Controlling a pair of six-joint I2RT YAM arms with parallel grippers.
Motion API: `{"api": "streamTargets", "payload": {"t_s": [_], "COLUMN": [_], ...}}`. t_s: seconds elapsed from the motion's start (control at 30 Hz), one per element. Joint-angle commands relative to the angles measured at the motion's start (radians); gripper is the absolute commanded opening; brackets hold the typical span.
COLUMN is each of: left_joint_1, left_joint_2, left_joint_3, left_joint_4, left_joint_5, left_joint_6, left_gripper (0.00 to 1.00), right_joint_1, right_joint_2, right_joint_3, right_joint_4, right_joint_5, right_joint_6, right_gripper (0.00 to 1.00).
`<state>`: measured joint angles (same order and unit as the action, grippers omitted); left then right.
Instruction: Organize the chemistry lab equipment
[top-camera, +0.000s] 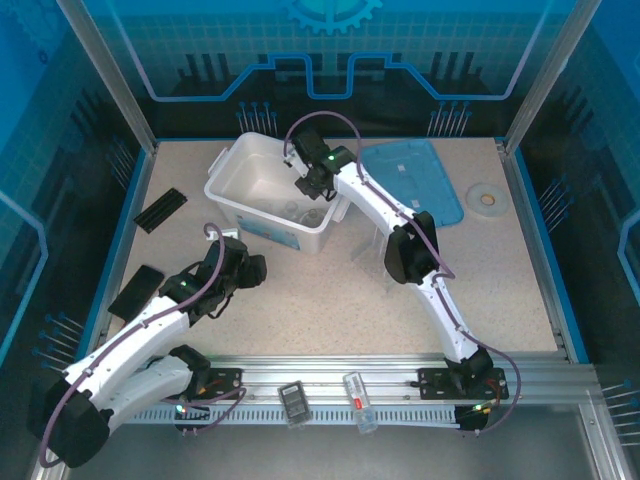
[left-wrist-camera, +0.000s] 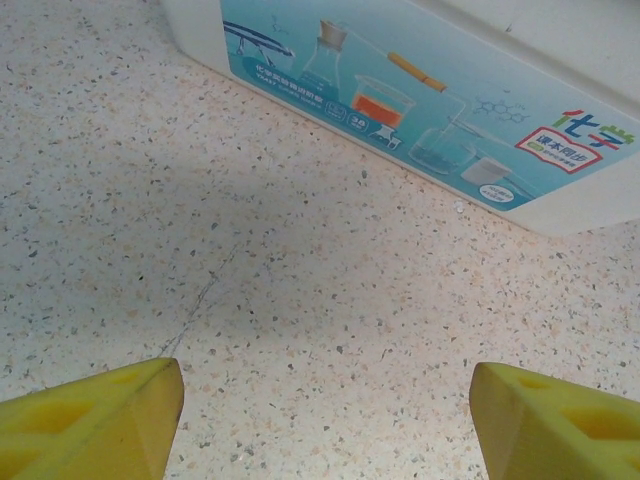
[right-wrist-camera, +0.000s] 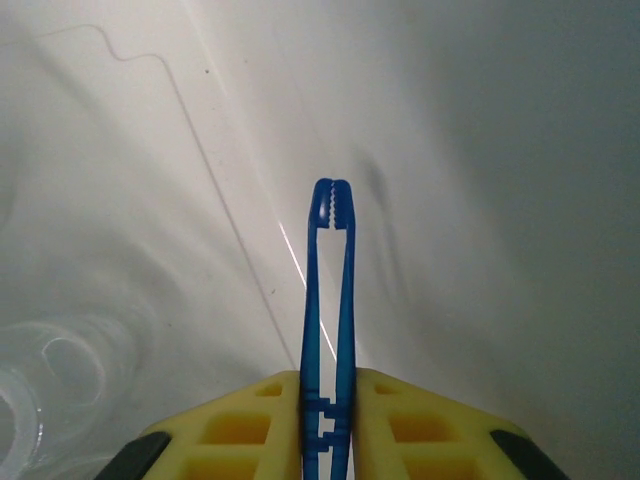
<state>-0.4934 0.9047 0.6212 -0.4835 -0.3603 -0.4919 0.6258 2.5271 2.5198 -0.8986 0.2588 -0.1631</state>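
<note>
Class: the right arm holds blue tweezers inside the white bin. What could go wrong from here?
1. Released here, the tweezers, pinched in the right gripper, may land on the clear glassware beside them in the white bin.
2. Withdrawing, that gripper might catch the bin's wall and shift it toward the open left gripper nearby.

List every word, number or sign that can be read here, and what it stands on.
"化学": large coloured characters on the label of the white bin, left wrist view.
"课本同步": seemingly, in the red-edged badge below them; its lower line is unreadable.
Small print under the label's glassware drawings: too blurred to read.
Gear sign, no words: blue back panel, top view.
</note>
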Motion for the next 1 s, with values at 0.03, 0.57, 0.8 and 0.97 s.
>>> {"api": "streamTargets", "payload": {"t_s": [0.03, 0.57, 0.8, 0.97], "left_joint_1": [0.007, 0.007, 0.007, 0.008], "left_joint_2": [-0.013, -0.007, -0.007, -0.013], "left_joint_3": [0.017, 0.017, 0.026, 0.026], "left_joint_4": [-0.02, -0.013, -0.021, -0.028], "left_joint_5": [0.011, 0.012, 0.012, 0.009], "left_joint_6": [-0.003, -0.001, 0.0, -0.002], "left_gripper": [0.76, 0.76, 0.76, 0.76], "right_joint_1": [-0.01, -0.026, -0.028, -0.028], "right_joint_2": [0.044, 0.068, 0.047, 0.011], "right_joint_3": [0.03, 0.027, 0.024, 0.023], "right_joint_4": [-0.025, -0.04, -0.042, -0.042], "right_joint_5": [-0.063, -0.066, -0.082, -0.095], "right_joint_6": [-0.016, -0.005, 0.0, 0.005], "right_gripper": [0.2, 0.24, 0.32, 0.42]}}
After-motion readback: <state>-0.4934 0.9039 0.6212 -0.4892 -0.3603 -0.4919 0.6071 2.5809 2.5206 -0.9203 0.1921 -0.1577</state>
